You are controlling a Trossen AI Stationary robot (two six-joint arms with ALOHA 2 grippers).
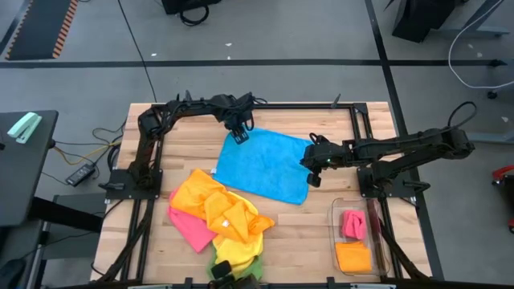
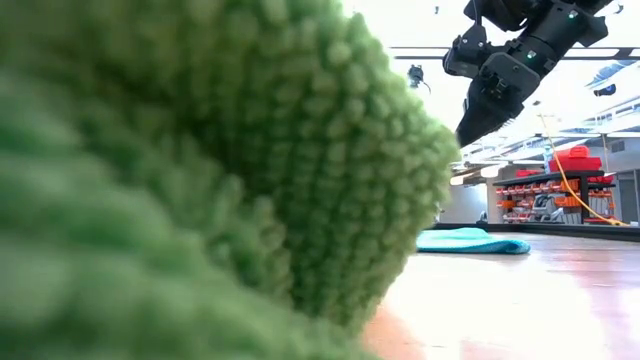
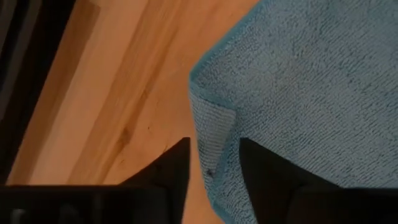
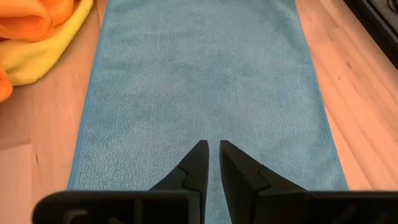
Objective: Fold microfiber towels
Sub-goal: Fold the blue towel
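Near the middle of the high view, the flat blue microfiber towel (image 1: 265, 166) lies on the wooden tabletop (image 1: 185, 140). Left pincer (image 1: 241, 135) straddles its curled corner, fingers apart; closing off-centre might miss. Right pincer (image 1: 309, 158) hovers nearly together.

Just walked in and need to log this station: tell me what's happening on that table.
A two-armed robot is folding microfiber towels. A blue microfiber towel lies spread in the middle of the wooden table. The left gripper straddles the towel's corner at the far edge; the right gripper hovers over the towel's right side, fingers nearly together, holding nothing. A heap of orange, yellow, pink and green towels waits at the front left, and a clear plastic bin at the front right already holds a pink and an orange one.
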